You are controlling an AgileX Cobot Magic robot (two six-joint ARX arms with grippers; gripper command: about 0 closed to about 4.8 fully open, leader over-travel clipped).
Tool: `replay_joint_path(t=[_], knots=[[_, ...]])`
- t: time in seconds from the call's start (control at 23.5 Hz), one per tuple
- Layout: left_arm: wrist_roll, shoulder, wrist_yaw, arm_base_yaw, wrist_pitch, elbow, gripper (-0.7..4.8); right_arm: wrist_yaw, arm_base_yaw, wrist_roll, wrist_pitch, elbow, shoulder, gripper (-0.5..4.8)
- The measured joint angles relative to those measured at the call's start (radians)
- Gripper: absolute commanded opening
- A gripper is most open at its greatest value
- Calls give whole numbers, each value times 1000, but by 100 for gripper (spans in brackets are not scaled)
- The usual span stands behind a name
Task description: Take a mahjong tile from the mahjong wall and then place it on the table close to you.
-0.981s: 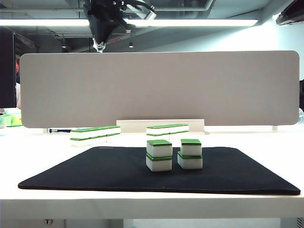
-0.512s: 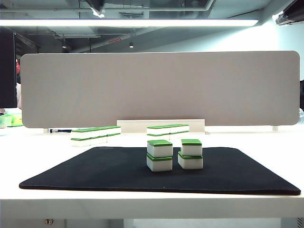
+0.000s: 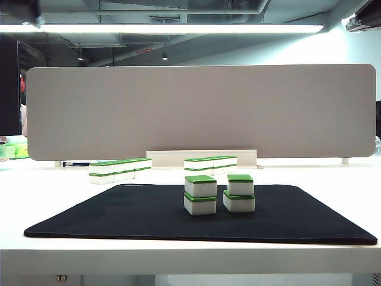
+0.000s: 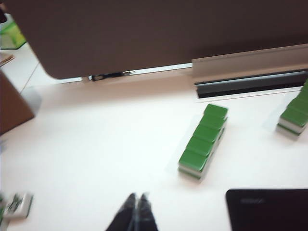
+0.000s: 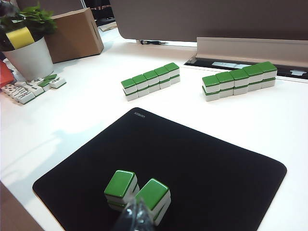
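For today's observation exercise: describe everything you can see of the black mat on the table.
The black mat is a large, thin rectangle with rounded corners and a matte surface, lying flat on the white table. Small pale lettering marks one far corner. Two stacks of green-topped white tiles stand on it, each two high, side by side but apart. The right gripper hangs shut, high and well off to their right; nothing else touches the mat.

Grey divider panel (image 3: pixel 202 110), ceiling striplight (image 3: pixel 178 28)
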Motion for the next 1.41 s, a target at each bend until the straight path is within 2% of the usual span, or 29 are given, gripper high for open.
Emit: replay_joint_path(t=[0.17,0.34,0.81,1.02,1.19,1.41], knots=[[-9,-230,-2,77,97,-297,-5,0,0,0,-1,0,0,-1],[-32,-395,1,118,143,-502,-5,0,-1,0,-1,0,0,-1],[-105,-691,5,211,152,-784,-5,0,0,0,-2,0,0,-1],[-142,-881,5,252,154,-930,-5,0,0,0,-2,0,0,-1],[-179,-944,5,252,151,-994,-4,0,0,0,-2,0,0,-1],[-183,-1014,6,253,113,-993,-5,0,0,0,-2,0,0,-1]])
